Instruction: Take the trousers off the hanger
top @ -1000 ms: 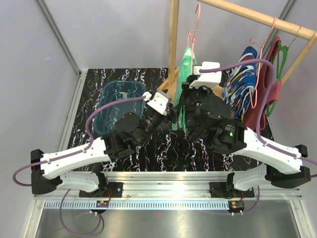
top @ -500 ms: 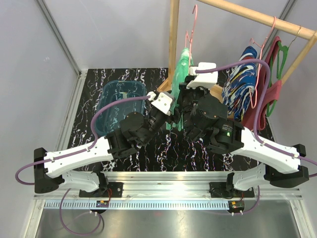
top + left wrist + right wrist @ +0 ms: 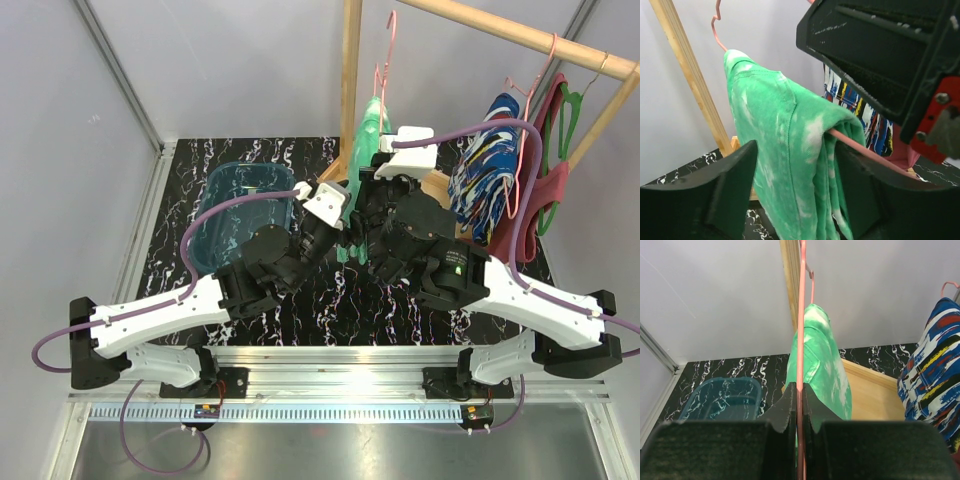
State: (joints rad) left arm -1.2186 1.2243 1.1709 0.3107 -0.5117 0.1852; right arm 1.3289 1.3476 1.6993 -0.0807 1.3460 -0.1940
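Green-and-white mottled cloth trousers (image 3: 775, 110) are hanging folded over the lower bar of a thin pink wire hanger (image 3: 800, 315), above the middle of the black marbled counter (image 3: 350, 310) toward its far edge. We are clenching our right tool (image 3: 799, 395) on that hanger's wire, which is running straight up between the closed fingers. We are holding our left tool (image 3: 796, 150) released, its two black fingers standing on either side of the draped green cloth; whether they are touching it we cannot tell. Blue trousers with red, white and yellow patches (image 3: 485, 165) are hanging from the wooden rail (image 3: 520, 35) over the counter's far right corner, just beside a maroon tank top (image 3: 548, 190). A translucent teal plastic basin (image 3: 205, 215) is sitting near the counter's far left corner.
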